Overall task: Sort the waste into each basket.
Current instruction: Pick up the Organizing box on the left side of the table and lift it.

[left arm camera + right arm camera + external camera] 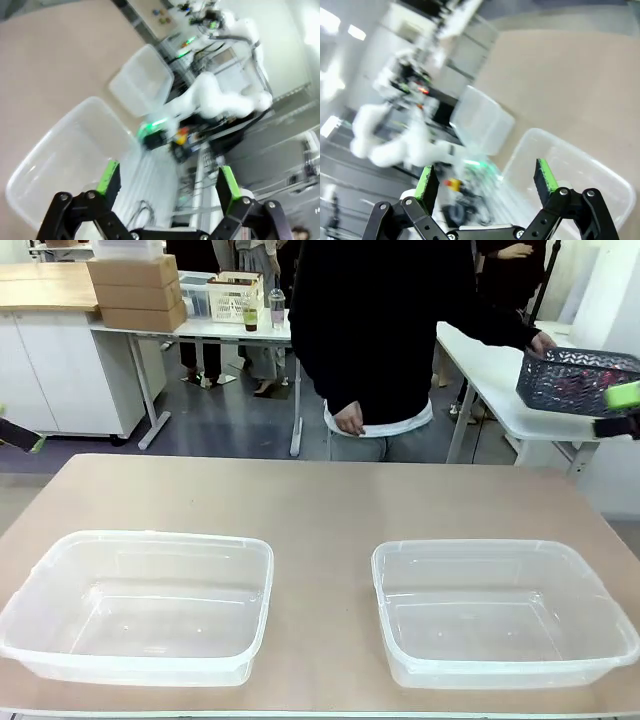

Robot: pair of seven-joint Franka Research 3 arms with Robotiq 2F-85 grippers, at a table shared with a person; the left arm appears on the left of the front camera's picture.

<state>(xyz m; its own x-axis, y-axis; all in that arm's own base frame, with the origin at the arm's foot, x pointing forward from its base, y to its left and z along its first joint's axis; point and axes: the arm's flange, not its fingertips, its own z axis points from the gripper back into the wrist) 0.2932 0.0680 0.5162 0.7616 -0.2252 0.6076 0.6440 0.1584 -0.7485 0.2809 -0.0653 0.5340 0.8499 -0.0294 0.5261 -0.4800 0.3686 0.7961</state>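
left gripper point(167, 175) and right gripper point(485, 174) both gape wide, gripping nothing, near clear tubs point(150, 538).

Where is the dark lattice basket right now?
Front view, far right: the person's hand rests on the dark lattice basket at the white side table.

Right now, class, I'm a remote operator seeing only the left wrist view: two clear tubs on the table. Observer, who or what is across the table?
Observer: A person stands at the far side, one hand on a dark lattice basket.
Operator: Is the waste inside it?
Observer: Reddish shapes show through the lattice; I cannot tell what they are.
Operator: And the right end effector?
Observer: Its own wrist view shows the right end effector open, nothing between the fingers, a clear tub beyond them.
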